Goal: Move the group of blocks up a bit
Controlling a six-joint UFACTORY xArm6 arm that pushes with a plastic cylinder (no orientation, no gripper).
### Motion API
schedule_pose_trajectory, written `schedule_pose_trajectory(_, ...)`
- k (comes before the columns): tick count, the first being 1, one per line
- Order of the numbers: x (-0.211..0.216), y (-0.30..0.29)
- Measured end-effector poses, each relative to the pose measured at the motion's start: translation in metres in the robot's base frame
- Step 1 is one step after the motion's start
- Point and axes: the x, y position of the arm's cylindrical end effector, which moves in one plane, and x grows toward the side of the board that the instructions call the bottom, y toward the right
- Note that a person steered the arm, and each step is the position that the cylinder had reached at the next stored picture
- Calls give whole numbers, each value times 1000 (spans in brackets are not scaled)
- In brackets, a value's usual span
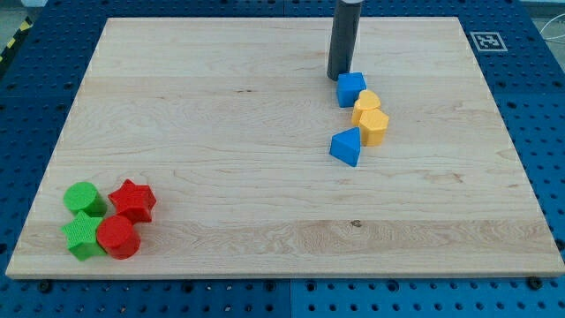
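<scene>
My tip stands near the view's top right of centre, just up-left of a blue cube, close to touching it. Below the cube sit a yellow block and a yellow hexagon-like block, and a blue triangular block lies lower left of them. At the view's bottom left is a second cluster: a green round block, a red star, a green star and a red round block.
The wooden board lies on a blue perforated table. A black-and-white marker tag sits at the board's top right corner.
</scene>
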Motion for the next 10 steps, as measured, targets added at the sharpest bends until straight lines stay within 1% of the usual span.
schedule_pose_trajectory(2, 32, -1)
schedule_pose_trajectory(3, 33, -11)
schedule_pose_trajectory(4, 28, -57)
schedule_pose_trajectory(5, 31, -126)
schedule_pose_trajectory(6, 49, -212)
schedule_pose_trajectory(7, 80, -305)
schedule_pose_trajectory(8, 107, -382)
schedule_pose_trajectory(10, 109, -383)
